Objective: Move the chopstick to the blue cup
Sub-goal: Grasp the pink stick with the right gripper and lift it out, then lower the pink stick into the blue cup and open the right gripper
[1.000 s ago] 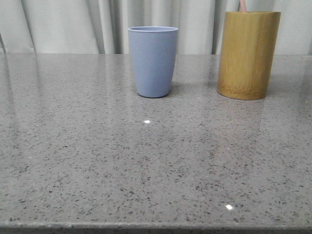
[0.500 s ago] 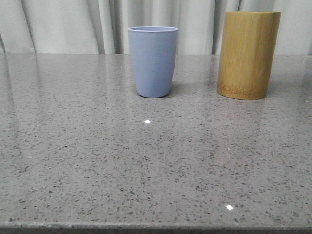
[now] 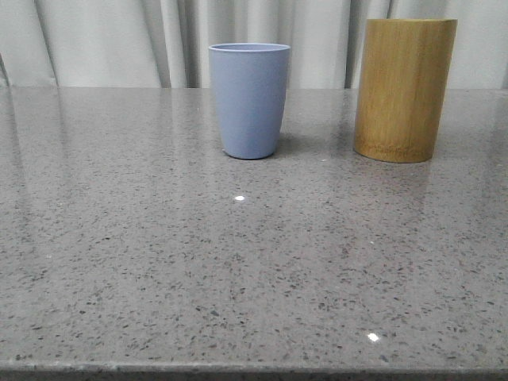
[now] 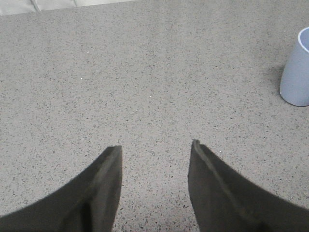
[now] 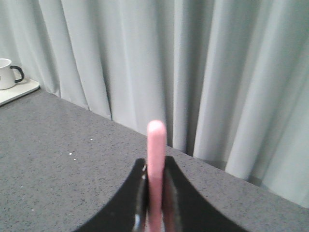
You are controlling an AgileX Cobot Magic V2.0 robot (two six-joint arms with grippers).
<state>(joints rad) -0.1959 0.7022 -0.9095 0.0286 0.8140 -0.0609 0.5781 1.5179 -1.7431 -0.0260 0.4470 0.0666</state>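
The blue cup (image 3: 249,99) stands upright at the back middle of the grey table, and its side also shows in the left wrist view (image 4: 298,72). A pale pink chopstick (image 5: 156,145) stands up between the fingers of my right gripper (image 5: 155,166), which is shut on it, high above the table and facing the curtain. My left gripper (image 4: 155,147) hovers open over bare tabletop, well to one side of the blue cup, with nothing between its fingers.
A tall yellow-brown bamboo cylinder (image 3: 404,89) stands to the right of the blue cup. A white mug (image 5: 8,73) sits on a pale tray (image 5: 21,91) at the table's far corner. A grey curtain (image 3: 111,40) hangs behind the table.
Earlier a pink tip stuck out above the bamboo cylinder in the front view; it has since risen out of that view. The cups have not moved.
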